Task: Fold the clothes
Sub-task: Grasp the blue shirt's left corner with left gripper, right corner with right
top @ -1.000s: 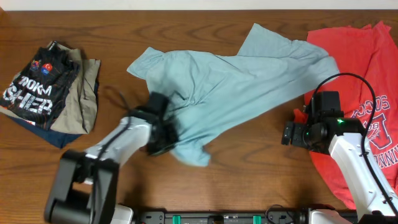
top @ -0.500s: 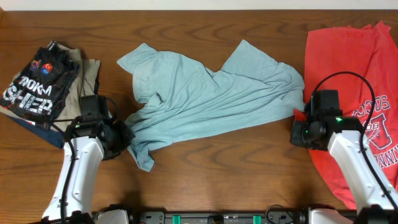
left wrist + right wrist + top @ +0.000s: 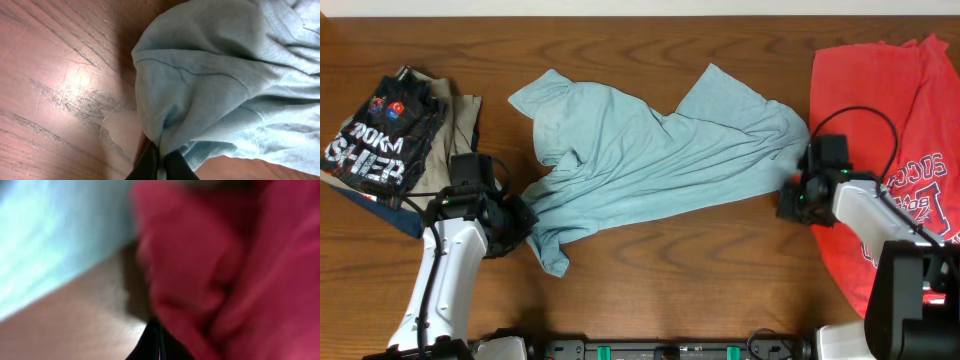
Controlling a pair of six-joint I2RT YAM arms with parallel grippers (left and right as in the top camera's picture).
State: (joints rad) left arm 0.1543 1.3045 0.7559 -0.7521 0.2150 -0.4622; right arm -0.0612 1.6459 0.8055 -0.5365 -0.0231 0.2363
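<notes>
- Left fingers (image 3: 159, 167) are closed on a gathered fold of the pale blue-grey T-shirt (image 3: 650, 160). They pinch it at its lower-left end, and the cloth bunches up just above the tips.
- From where I stand, that shirt lies crumpled across the middle of the bench (image 3: 700, 290). Its long axis slants from the pinched corner up toward the far right, with one sleeve sticking out at the upper left and another at the top.
- Right fingers (image 3: 790, 200) sit at the shirt's other end, just beside its right edge and against the border of the red T-shirt (image 3: 900, 130). The wrist view is blurred, but they are closed on red cloth.
- The red T-shirt, with white lettering, is spread over the right side of the bench and touches the blue-grey one.
- A folded stack (image 3: 390, 140) rests at the far left, apart from both arms.
- I'd judge the red T-shirt needs pulling away to the right next. The right arm has hold of it, so pulling away from the left grip should part it from the blue-grey one.
</notes>
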